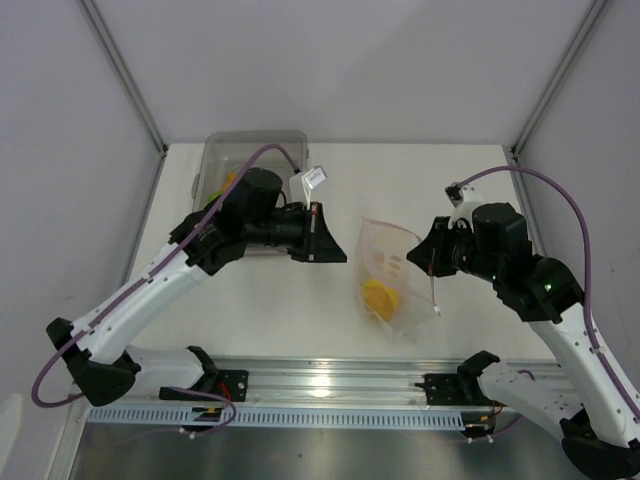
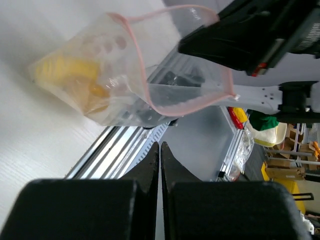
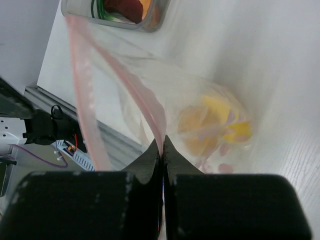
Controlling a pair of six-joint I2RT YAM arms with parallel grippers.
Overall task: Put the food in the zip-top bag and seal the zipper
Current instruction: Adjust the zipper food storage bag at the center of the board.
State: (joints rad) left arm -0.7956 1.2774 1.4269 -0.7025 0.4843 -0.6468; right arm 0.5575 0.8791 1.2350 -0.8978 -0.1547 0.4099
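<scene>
Top external view: the zip-top bag [image 1: 393, 270] sits near the middle of the tabletop [image 1: 280, 300], a little toward the right edge. Its mouth gapes open toward the far edge and its bottom points toward the near edge. A yellow lemon [image 1: 380, 298] lies inside, low in the bag.

The right gripper [image 1: 425, 258] is at the bag's right mouth corner. In the right wrist view its fingers are pressed fully together on the pink-red zipper [image 3: 150, 107], which runs down into the pinch. That side of the mouth is lifted, and the other side of the strip hangs loose to the left. Through the clear plastic the lemon [image 3: 222, 115] shows, with an orange piece [image 3: 192, 120] touching it.

The left gripper [image 1: 330, 238] hangs over the tabletop just left of the bag, apart from it, with its tips pointing toward the bag's mouth. In the left wrist view its fingers [image 2: 150, 165] are shut against each other with nothing between them. The open bag [image 2: 125, 75] lies ahead of them, with the zipper [image 2: 142, 70] looping around the mouth.

A clear grey bin [image 1: 255, 145] stands at the far edge, toward the left corner, partly hidden by the left arm. The right wrist view catches one end of the bin [image 3: 85, 12], with green, dark-red and orange toy foods [image 3: 131, 7] inside.
</scene>
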